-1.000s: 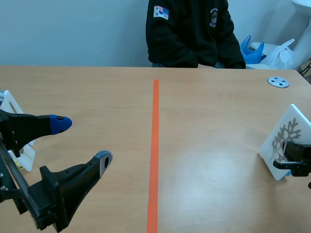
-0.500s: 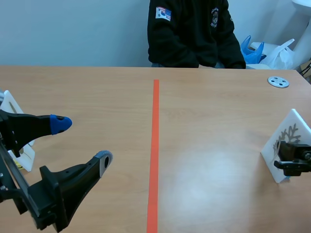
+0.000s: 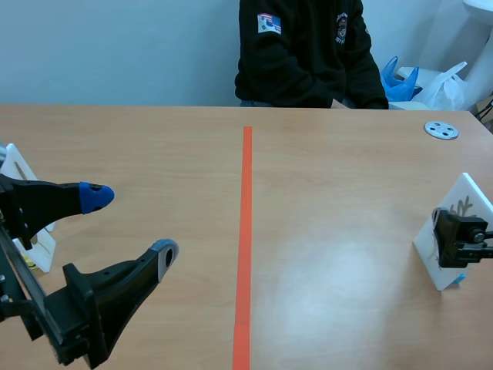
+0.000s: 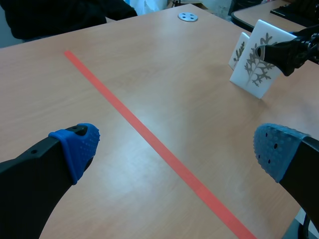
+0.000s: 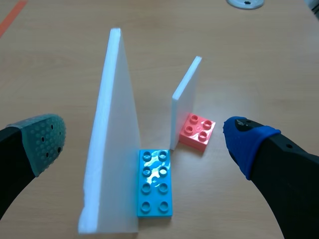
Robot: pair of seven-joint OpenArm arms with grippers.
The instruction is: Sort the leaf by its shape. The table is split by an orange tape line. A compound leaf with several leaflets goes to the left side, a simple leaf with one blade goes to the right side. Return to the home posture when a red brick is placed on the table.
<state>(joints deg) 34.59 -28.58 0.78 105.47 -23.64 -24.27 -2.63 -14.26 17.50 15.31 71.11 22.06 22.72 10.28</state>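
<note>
A white card [image 3: 464, 202] with a grey branching leaf print stands on the right half of the table. In the right wrist view this card [image 5: 110, 144] is edge-on on a blue brick [image 5: 154, 190], between the spread fingers of my right gripper [image 5: 144, 142], which is open and not pressing it. A smaller second card [image 5: 185, 97] stands just behind on a pinkish-red brick [image 5: 198, 131]. The left wrist view shows both cards [image 4: 258, 64], with the right gripper [image 4: 290, 51] at the front one. My left gripper [image 3: 129, 226] hangs open over the left half, holding nothing.
The orange tape line [image 3: 245, 239] runs down the table's middle. Another white card [image 3: 18, 171] stands at the far left edge. A grey disc [image 3: 441, 130] lies at the back right. A person in a black jacket [image 3: 308, 54] sits across the table.
My right gripper has opened and let go of the leaf card, which now stands on its own. The left arm has not moved.
</note>
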